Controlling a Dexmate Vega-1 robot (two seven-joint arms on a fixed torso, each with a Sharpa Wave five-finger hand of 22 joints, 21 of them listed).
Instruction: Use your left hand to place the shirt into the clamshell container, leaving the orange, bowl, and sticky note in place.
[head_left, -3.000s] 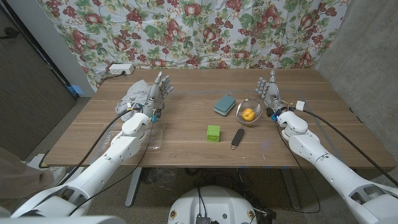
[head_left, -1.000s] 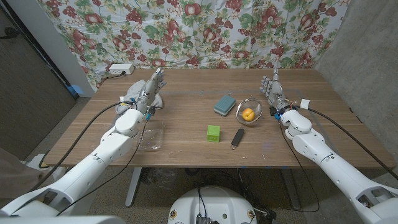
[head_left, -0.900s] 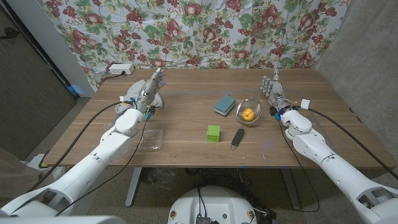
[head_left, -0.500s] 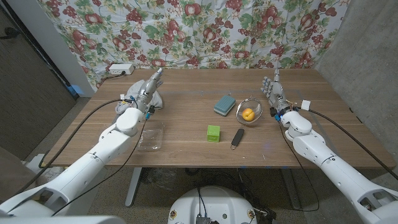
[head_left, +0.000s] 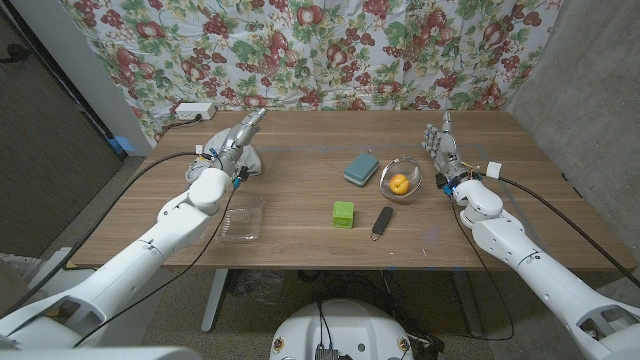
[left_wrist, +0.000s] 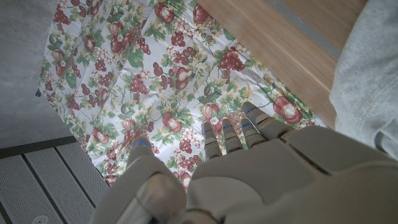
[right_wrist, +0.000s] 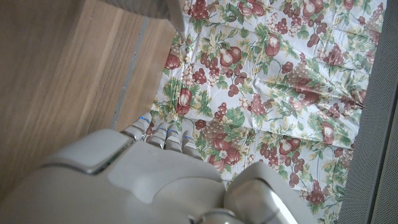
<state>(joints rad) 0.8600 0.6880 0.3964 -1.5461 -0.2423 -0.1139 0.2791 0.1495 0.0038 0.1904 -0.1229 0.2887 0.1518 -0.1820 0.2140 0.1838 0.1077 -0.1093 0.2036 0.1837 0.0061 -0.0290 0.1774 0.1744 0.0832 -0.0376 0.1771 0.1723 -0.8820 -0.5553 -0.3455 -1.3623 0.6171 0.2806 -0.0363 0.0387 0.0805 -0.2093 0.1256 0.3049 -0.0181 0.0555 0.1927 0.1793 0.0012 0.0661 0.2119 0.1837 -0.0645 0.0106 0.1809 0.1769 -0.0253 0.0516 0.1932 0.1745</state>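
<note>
Head view: left hand (head_left: 238, 138) is over the grey shirt (head_left: 216, 150) at the far left part of the wooden desk (head_left: 300, 215), fingers extended and apart, pointing toward the floral backdrop (head_left: 320, 50); it holds nothing. Cannot tell if the fingers touch the shirt. Shirt is bunched in a heap, partly hidden by the hand. Clear clamshell container (head_left: 241, 220) sits near the desk's front edge, nearer the robot than the shirt, beside the left forearm. Right hand (head_left: 441, 145) is held level above the right side of the desk, fingers apart and pointing toward the backdrop, empty, just beside the bowl (head_left: 401, 179). Orange (head_left: 399, 184) lies inside the bowl. Green sticky note (head_left: 344, 214) block is in the middle, a teal sponge (head_left: 360, 167) beyond it next to the bowl, and a dark oblong tool (head_left: 382, 221) right of the sticky note. White power strip (head_left: 193, 111) at the far left corner.

Left wrist view: back of the left hand (left_wrist: 249, 174), grey shirt (left_wrist: 367, 81) fabric alongside it, backdrop (left_wrist: 155, 74) beyond.

Right wrist view: back of the right hand (right_wrist: 143, 180), desk (right_wrist: 62, 74) wood and backdrop (right_wrist: 280, 81).
</note>
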